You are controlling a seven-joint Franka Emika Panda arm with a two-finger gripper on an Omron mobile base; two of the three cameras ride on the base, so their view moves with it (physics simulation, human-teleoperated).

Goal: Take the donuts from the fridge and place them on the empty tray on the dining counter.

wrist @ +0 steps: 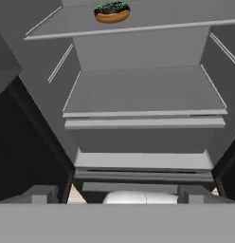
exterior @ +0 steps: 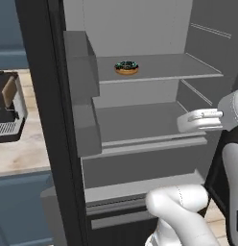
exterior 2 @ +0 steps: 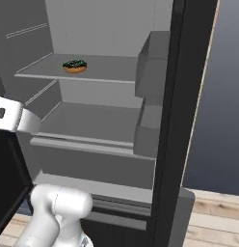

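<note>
Donut [exterior: 126,67] on fridge shelf [exterior: 159,69], gripper [wrist: 117,193] open below

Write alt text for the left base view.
An open fridge with a grey interior holds one chocolate-iced donut on its upper shelf; the shelf below it is bare. The robot's white arm rises from the lower right, in front of the fridge.

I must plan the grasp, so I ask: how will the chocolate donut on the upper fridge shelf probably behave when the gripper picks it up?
The chocolate donut lies flat on the upper shelf, so it probably will not roll. It looks small, likely light. Its iced top may smear; gripping the tan sides seems safer.
</note>
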